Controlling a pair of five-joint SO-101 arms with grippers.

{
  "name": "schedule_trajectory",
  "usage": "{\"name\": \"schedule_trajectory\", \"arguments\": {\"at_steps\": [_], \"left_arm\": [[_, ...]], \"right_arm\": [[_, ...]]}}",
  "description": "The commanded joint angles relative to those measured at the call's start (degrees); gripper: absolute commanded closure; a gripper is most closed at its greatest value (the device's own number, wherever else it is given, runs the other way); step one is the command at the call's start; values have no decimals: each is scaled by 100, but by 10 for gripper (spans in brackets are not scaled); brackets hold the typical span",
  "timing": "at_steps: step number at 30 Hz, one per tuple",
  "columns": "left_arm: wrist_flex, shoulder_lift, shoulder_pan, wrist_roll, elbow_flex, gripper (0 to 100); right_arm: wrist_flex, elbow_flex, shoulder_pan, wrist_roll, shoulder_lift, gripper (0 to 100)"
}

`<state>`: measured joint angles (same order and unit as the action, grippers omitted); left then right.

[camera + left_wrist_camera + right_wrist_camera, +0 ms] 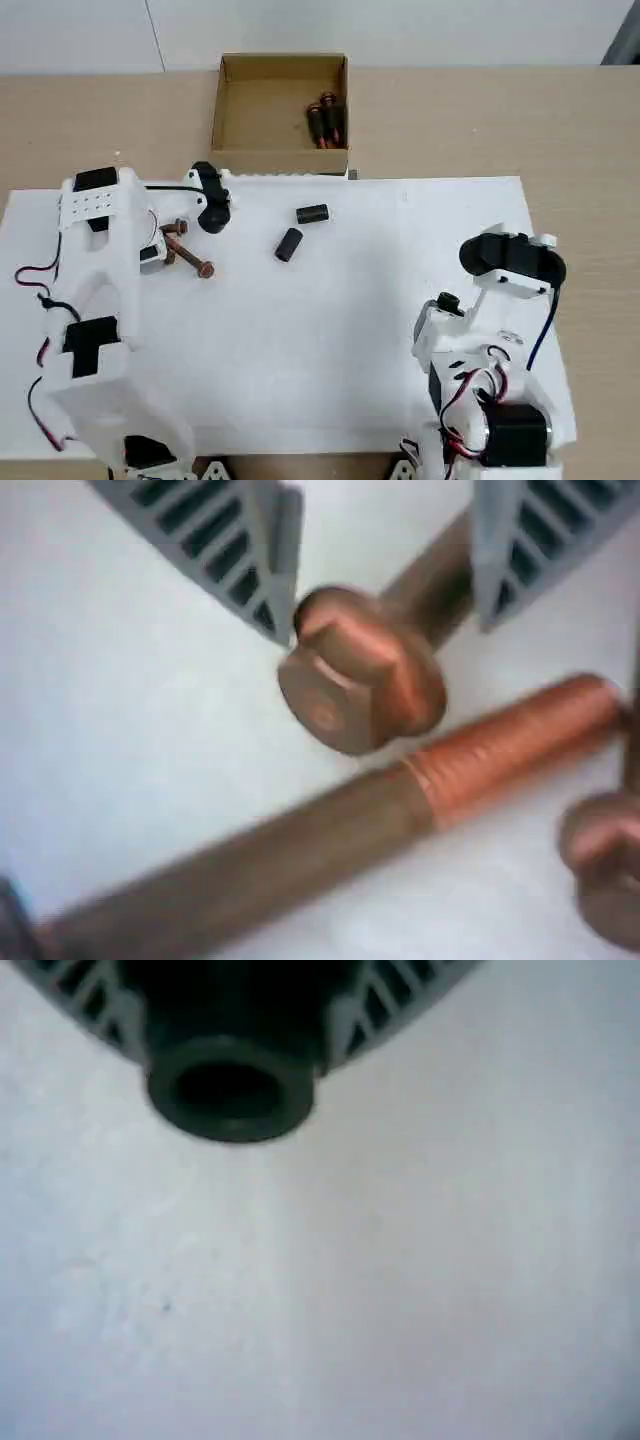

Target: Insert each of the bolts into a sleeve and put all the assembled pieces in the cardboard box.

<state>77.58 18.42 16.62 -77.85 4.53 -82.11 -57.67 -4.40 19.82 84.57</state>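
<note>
My left gripper (385,615) stands open over a cluster of copper bolts, its grey fingers (245,555) on either side of one bolt (360,680), whose shank runs up between them. A second bolt (400,800) lies across just beyond it, and a third bolt head (600,865) shows at the edge. From above, the left gripper (158,246) sits at the bolts (190,256) on the white mat. My right gripper (230,1020) is shut on a black sleeve (230,1090), open end facing out, low over the mat (447,302). Two loose sleeves (313,213) (288,244) lie mid-table.
The cardboard box (235,110) stands at the far edge of the white mat (330,330), with assembled pieces (325,118) in its right side. The box's near wall lies just beyond the left arm's black motor (210,200).
</note>
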Motion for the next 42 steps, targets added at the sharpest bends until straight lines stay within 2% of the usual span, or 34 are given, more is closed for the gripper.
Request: {"name": "schedule_trajectory", "arguments": {"at_steps": [1,9,14,21,25,30,42], "left_arm": [[290,26,167,-1398,-13,897],[281,79,167,-1398,-13,961],[185,88,167,-1371,-4,958],[-413,97,255,-1363,22,956],[-413,97,255,-1363,22,952],[-387,88,264,-1178,13,892],[-114,88,88,-1125,31,889]], "right_arm": [[145,35,48,-26,-31,995],[145,35,48,-26,13,995],[145,35,31,-26,13,995],[145,35,31,-26,22,995],[145,35,22,-26,22,995],[145,35,22,-26,22,995],[119,35,22,-26,22,995]]}}
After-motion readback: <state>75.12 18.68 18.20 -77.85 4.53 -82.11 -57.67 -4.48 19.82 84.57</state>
